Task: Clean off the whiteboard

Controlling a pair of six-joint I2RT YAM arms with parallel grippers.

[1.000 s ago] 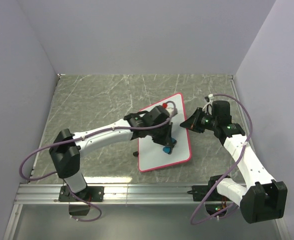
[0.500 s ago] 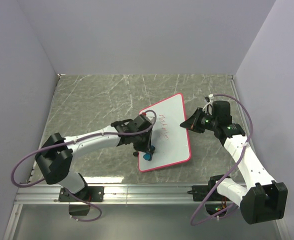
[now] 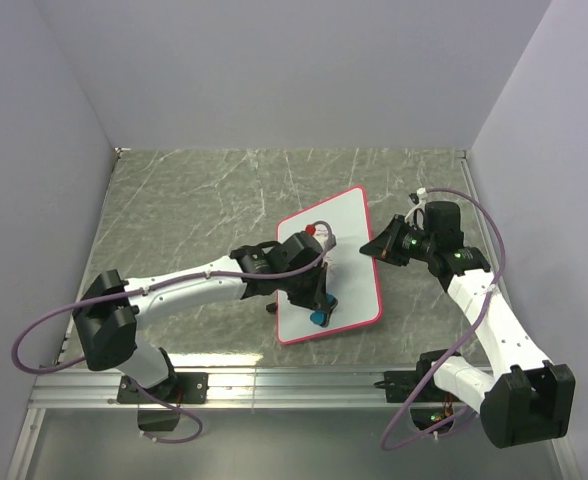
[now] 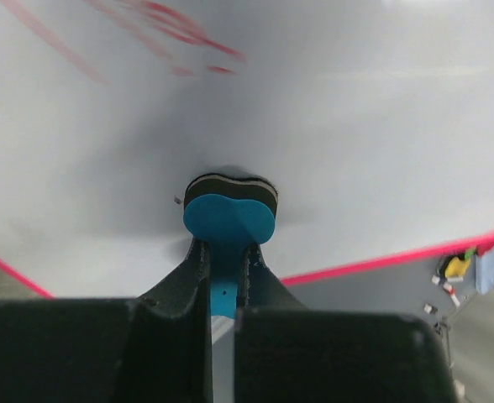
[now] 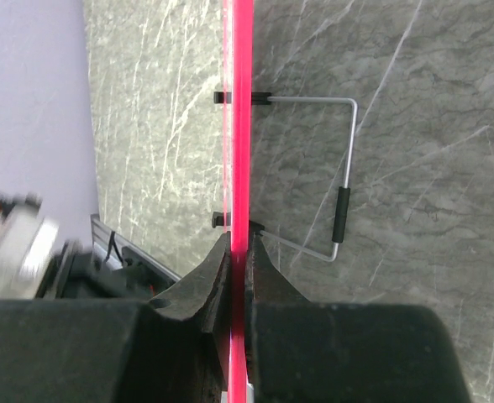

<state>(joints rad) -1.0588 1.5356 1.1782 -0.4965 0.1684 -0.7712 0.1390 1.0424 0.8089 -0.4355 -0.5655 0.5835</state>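
Observation:
The whiteboard (image 3: pixel 350 226) stands tilted in the middle of the table, white with a red-pink rim. In the left wrist view its face (image 4: pixel 356 126) fills the frame, with smeared red scribbles (image 4: pixel 167 21) at the top. My left gripper (image 3: pixel 316 305) (image 4: pixel 226 252) is shut on the small blue eraser (image 3: pixel 319 318) (image 4: pixel 228 217), whose dark pad presses flat on the board near its near edge. At the board's right edge, my right gripper (image 3: pixel 368 250) (image 5: pixel 240 243) is shut on the rim (image 5: pixel 240 126), seen edge-on.
A thin wire stand (image 5: pixel 345 168) props the board from behind. The table (image 3: pixel 184 210) is grey-green marble pattern, walled on the left, back and right. An aluminium rail (image 3: pixel 294 385) runs along the near edge by the arm bases.
The left gripper swept the eraser from the board's middle right to its near left corner, then back right along the near edge. The right arm has held still.

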